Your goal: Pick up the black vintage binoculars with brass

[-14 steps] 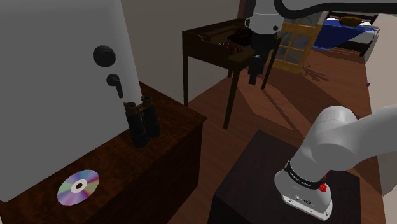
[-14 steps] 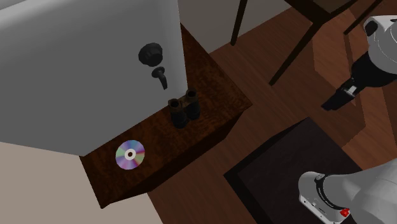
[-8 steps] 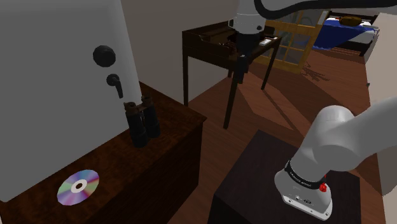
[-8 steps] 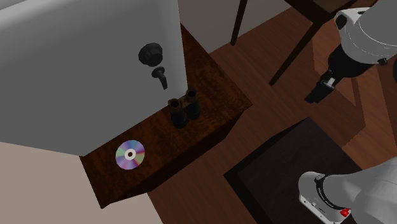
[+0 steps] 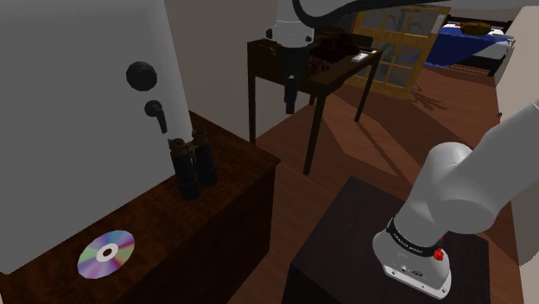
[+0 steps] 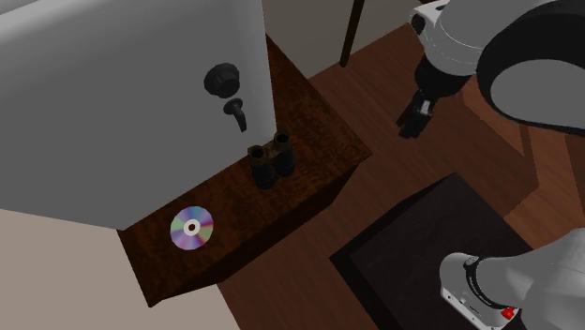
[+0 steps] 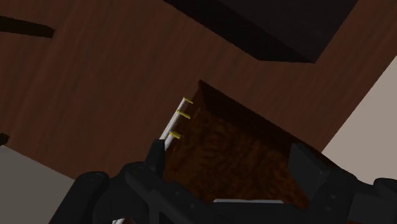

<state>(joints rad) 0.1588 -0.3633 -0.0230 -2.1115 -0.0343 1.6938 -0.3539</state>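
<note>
Black binoculars (image 5: 193, 168) stand on wood cabinet (image 5: 173, 231); gripper (image 5: 290, 105), fingers apart, hangs well apart toward shoulder view's right.

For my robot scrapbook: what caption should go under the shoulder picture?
The gripper hangs in the air, apart from the binoculars standing on the dark cabinet.

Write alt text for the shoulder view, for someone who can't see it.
Black binoculars stand upright on a dark wooden cabinet, with a shiny disc nearer the camera. The robot's black gripper hangs in the air, apart from them.
</note>
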